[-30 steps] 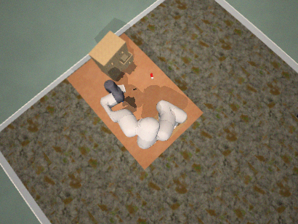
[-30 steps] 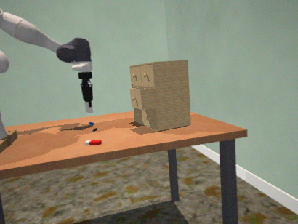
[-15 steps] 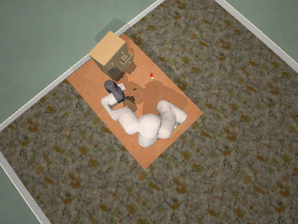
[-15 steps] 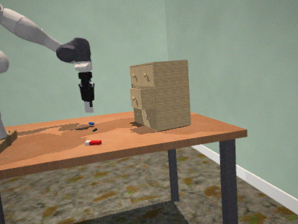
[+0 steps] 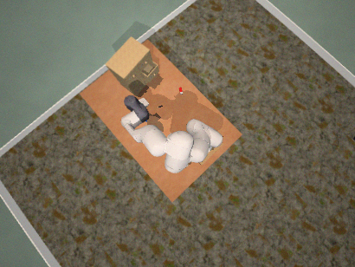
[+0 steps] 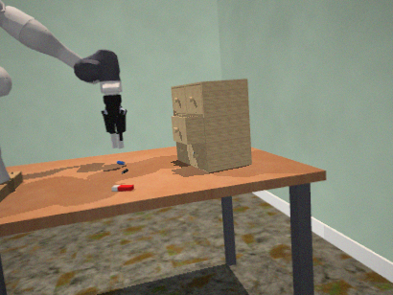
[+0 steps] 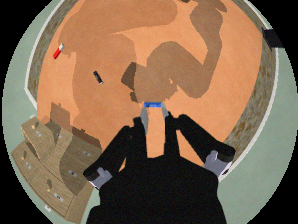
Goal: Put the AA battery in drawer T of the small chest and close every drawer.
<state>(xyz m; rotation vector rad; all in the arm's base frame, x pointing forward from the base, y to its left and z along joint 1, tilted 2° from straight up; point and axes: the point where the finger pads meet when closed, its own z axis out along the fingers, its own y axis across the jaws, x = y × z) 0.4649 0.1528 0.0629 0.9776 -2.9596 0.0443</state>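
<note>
My gripper (image 6: 116, 140) hangs well above the table, left of the small wooden chest (image 6: 213, 125). Its fingers are nearly shut with only a narrow gap, and nothing is between them. Straight below it a small blue piece (image 6: 121, 163), which I take for the AA battery, lies on the table. It also shows in the wrist view (image 7: 154, 104) just past the fingertips. The chest's front, with several drawers, faces the gripper. I cannot read the drawer marks. From above, the chest (image 5: 132, 61) stands at the table's far corner.
A small black piece (image 6: 125, 170) lies just in front of the blue one. A red and white piece (image 6: 123, 187) lies nearer the table's front edge. The arm's base fills the table's other end (image 5: 182, 145).
</note>
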